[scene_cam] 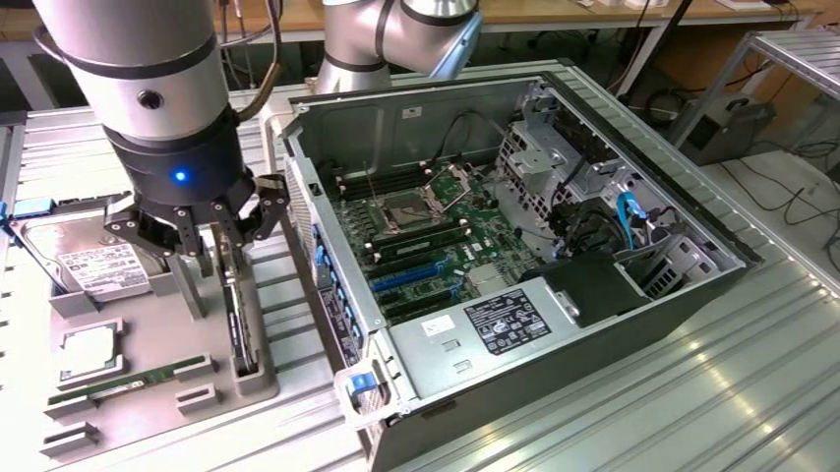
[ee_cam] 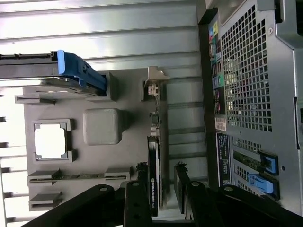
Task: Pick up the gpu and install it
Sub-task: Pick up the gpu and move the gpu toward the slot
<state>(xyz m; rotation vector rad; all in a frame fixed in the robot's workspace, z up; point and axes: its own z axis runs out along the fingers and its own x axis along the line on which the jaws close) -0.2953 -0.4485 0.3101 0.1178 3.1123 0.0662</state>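
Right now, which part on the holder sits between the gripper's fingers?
The gpu, the thin black card standing on edge; hard drive, CPU and memory stick sit aside.

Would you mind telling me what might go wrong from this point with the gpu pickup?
1. The gripper straddles the gpu, which stands on edge in the grey holder. An off-centre close might tilt or jam it in its slot.
2. The computer case wall rises close beside the holder, so the card could knock it when carried across.
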